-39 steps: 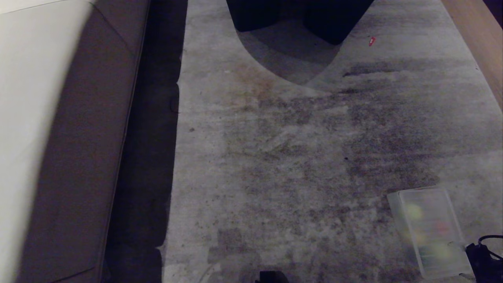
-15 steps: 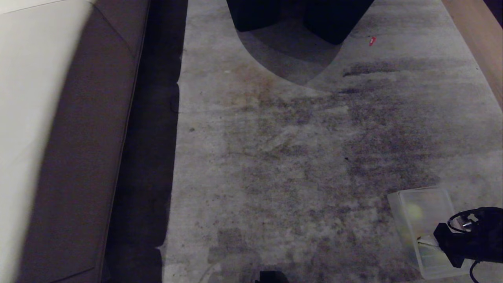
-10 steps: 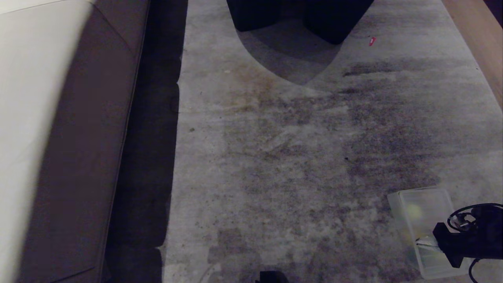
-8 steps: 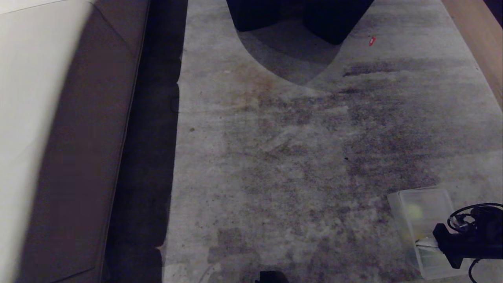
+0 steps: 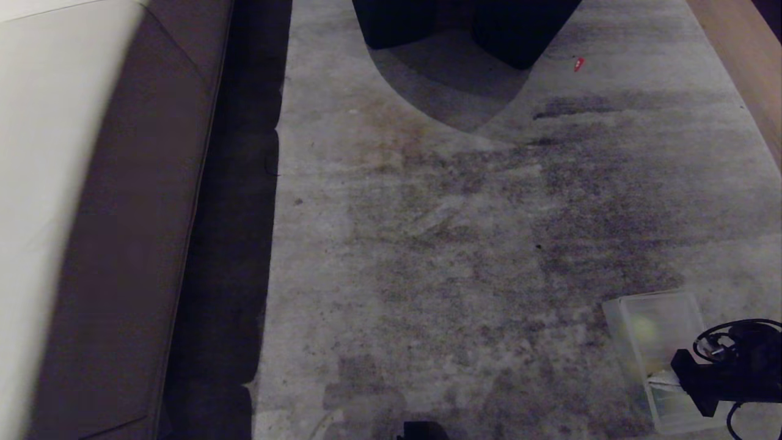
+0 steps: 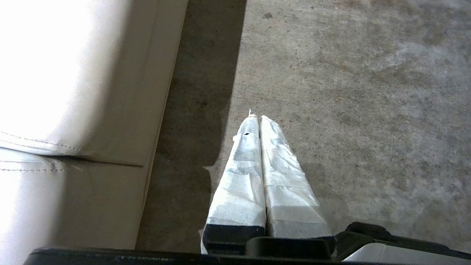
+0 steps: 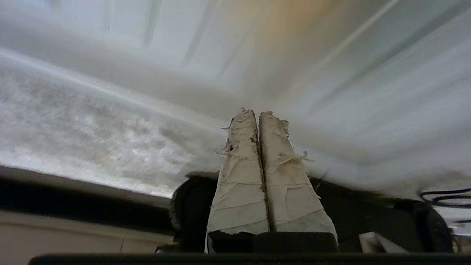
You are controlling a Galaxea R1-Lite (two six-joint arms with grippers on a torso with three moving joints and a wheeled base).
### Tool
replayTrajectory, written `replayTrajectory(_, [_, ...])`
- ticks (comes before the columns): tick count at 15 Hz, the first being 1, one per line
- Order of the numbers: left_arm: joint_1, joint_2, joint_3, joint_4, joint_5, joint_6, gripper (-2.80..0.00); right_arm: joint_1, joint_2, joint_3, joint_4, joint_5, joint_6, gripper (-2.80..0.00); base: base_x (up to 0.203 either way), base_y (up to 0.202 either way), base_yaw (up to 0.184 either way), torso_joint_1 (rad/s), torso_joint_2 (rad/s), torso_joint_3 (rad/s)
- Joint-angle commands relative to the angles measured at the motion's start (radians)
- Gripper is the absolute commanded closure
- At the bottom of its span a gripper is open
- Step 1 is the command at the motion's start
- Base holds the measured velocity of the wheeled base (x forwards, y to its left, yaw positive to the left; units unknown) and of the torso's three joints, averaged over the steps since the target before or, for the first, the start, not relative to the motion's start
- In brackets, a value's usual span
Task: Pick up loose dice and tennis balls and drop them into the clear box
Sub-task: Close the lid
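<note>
Living room, pale sofa (image 5: 55, 183), worn grey carpet (image 5: 464, 244)

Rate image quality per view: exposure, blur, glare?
Head view: dim, the clear box hazy beside the right arm. Left wrist view: sharp carpet, sofa blown out white. Right wrist view: background motion-smeared, only the shut right gripper sharp.

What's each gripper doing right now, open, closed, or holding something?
Left gripper: shut, empty, over the carpet.
Right gripper: shut, empty.
</note>
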Motion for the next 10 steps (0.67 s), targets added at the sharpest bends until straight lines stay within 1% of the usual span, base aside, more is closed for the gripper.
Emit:
replayTrajectory(1, [0.0, 0.0, 0.002, 0.0, 0.001, -0.001, 0.0, -0.006, 0.004, -0.013, -0.003, -0.004, 0.002, 0.0, 0.0, 0.0, 0.0, 0.0, 0.0, 0.0])
replayTrajectory(5, [0.0, 0.001, 0.002, 0.0, 0.001, -0.001, 0.0, -0.007, -0.043, -0.005, 0.004, -0.003, -0.013, 0.0, 0.0, 0.0, 0.0, 0.0, 0.0, 0.0])
replayTrajectory(6, [0.0, 0.0, 0.002, 0.0, 0.001, -0.001, 0.0, -0.01, -0.053, -0.004, 0.004, -0.004, -0.04, 0.0, 0.0, 0.0, 0.0, 0.0, 0.0, 0.0])
replayTrajectory(7, [0.0, 0.001, 0.002, 0.0, 0.001, -0.001, 0.0, -0.018, -0.051, -0.006, 0.003, -0.013, -0.061, 0.0, 0.0, 0.0, 0.0, 0.0, 0.0, 0.0])
replayTrajectory(10, [0.0, 0.001, 0.002, 0.0, 0.001, -0.001, 0.0, -0.027, -0.027, -0.015, -0.006, -0.074, -0.066, 0.0, 0.0, 0.0, 0.0, 0.0, 0.0, 0.0])
